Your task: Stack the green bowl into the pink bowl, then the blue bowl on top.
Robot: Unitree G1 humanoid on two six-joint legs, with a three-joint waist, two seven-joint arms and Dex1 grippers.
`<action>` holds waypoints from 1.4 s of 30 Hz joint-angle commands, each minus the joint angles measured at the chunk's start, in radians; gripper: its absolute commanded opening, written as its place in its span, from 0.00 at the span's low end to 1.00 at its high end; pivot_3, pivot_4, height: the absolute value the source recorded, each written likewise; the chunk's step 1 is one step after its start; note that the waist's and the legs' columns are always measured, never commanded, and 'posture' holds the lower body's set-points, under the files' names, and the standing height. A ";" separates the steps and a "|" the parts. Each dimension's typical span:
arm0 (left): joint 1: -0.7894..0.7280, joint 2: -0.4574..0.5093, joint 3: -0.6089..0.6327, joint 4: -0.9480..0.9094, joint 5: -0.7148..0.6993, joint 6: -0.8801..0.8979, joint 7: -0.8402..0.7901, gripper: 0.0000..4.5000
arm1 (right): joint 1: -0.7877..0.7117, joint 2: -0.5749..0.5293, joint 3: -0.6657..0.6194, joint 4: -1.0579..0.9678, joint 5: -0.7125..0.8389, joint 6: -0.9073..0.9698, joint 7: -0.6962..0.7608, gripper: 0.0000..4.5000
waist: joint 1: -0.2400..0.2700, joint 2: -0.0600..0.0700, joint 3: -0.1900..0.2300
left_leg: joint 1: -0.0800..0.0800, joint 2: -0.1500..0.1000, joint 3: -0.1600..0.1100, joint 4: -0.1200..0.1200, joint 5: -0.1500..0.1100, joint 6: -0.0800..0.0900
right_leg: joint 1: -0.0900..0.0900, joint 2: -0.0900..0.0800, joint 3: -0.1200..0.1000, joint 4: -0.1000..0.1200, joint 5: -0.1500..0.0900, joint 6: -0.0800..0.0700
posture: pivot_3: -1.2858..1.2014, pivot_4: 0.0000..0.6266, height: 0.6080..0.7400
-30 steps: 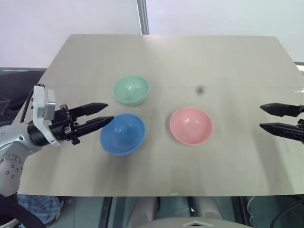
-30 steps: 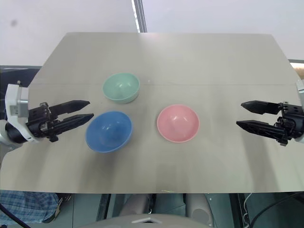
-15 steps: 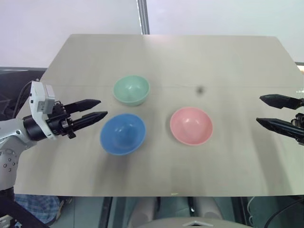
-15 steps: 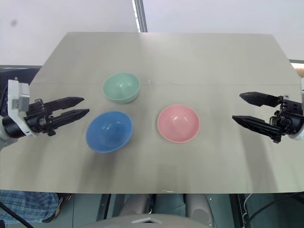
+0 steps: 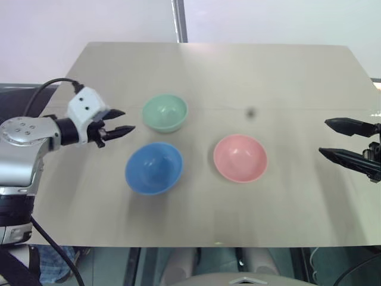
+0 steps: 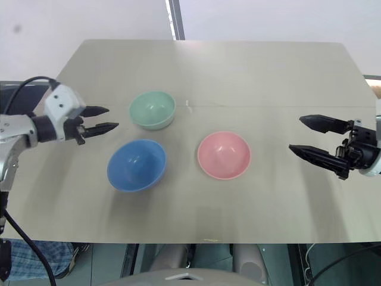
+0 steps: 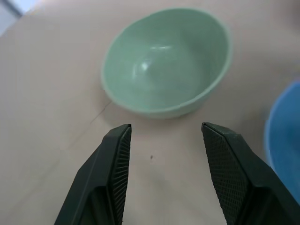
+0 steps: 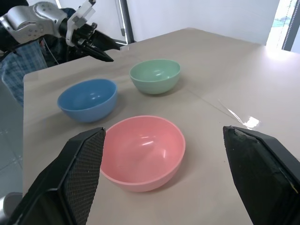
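Bowls, plain and glossy: green bowl (image 5: 164, 112), blue bowl (image 5: 153, 167), pink bowl (image 5: 240, 157), unstacked; left hand (image 5: 124, 121) and right hand (image 5: 334, 138) both parted, empty

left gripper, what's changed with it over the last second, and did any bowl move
The left gripper has swung away from the small round sky-blue bowl toward the pale mint-green bowl, fingers open, holding nothing. The right gripper stayed open beside the salmon-pink bowl. All three bowls kept their places.
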 commanded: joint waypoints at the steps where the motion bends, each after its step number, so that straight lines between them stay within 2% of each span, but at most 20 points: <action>1: -0.096 -0.004 -0.066 0.135 0.101 -0.175 -0.050 0.57 | -0.007 -0.017 -0.013 -0.011 0.013 -0.028 -0.008 0.97 | -0.001 0.000 0.000 | 0.000 -0.001 0.000 0.000 0.000 0.000 | 0.000 0.000 0.000 0.000 0.000 0.000 | 0.52 0.24 1.00; 12: -0.320 -0.134 -0.217 0.460 0.235 -0.416 -0.178 0.57 | 0.009 -0.027 -0.030 -0.023 0.018 -0.036 -0.031 0.97 | -0.008 0.000 0.000 | -0.001 -0.003 -0.001 0.002 0.000 0.000 | 0.000 0.000 -0.001 0.002 0.000 0.000 | 0.52 0.24 1.00; 20: -0.387 -0.206 -0.249 0.575 0.263 -0.443 -0.246 0.57 | 0.017 -0.028 -0.031 -0.026 0.018 -0.045 -0.045 0.97 | -0.013 -0.001 0.000 | 0.000 -0.004 -0.002 0.007 0.000 0.000 | 0.000 0.000 -0.001 0.009 0.000 0.000 | 0.52 0.24 1.00; 25: -0.389 -0.215 -0.244 0.582 0.274 -0.466 -0.261 0.24 | 0.025 -0.026 -0.034 -0.026 0.018 -0.051 -0.047 1.00 | -0.026 -0.001 0.000 | 0.000 -0.004 -0.002 0.008 0.000 0.000 | 0.000 0.000 -0.001 0.011 0.000 0.000 | 0.52 0.24 1.00; 26: -0.390 -0.217 -0.243 0.584 0.276 -0.472 -0.259 0.11 | 0.027 -0.025 -0.034 -0.026 0.018 -0.054 -0.049 1.00 | -0.027 -0.001 0.000 | 0.000 -0.004 -0.002 0.009 0.000 0.000 | 0.000 0.000 -0.001 0.012 0.000 0.000 | 0.52 0.24 1.00; 28: -0.394 -0.222 -0.238 0.591 0.279 -0.500 -0.242 0.01 | 0.031 -0.023 -0.032 -0.026 0.019 -0.059 -0.051 1.00 | -0.028 -0.001 0.000 | 0.000 -0.004 -0.002 0.010 0.000 0.000 | 0.000 0.000 0.000 0.012 0.000 0.000 | 0.52 0.24 1.00; 37: -0.417 -0.210 -0.249 0.610 0.313 -0.623 -0.267 0.01 | 0.032 -0.021 -0.021 -0.022 0.022 -0.073 -0.059 1.00 | -0.027 -0.001 0.000 | 0.000 -0.005 -0.002 0.014 0.000 0.001 | 0.000 0.000 0.000 0.015 0.000 0.000 | 0.52 0.24 1.00; 42: -0.489 -0.240 -0.237 0.599 0.247 -0.732 -0.360 0.01 | 0.024 -0.024 -0.012 -0.011 0.019 -0.080 -0.055 1.00 | -0.024 -0.001 0.000 | -0.002 -0.005 -0.004 0.016 0.000 0.001 | 0.001 0.000 -0.003 0.015 0.000 0.000 | 0.52 0.24 1.00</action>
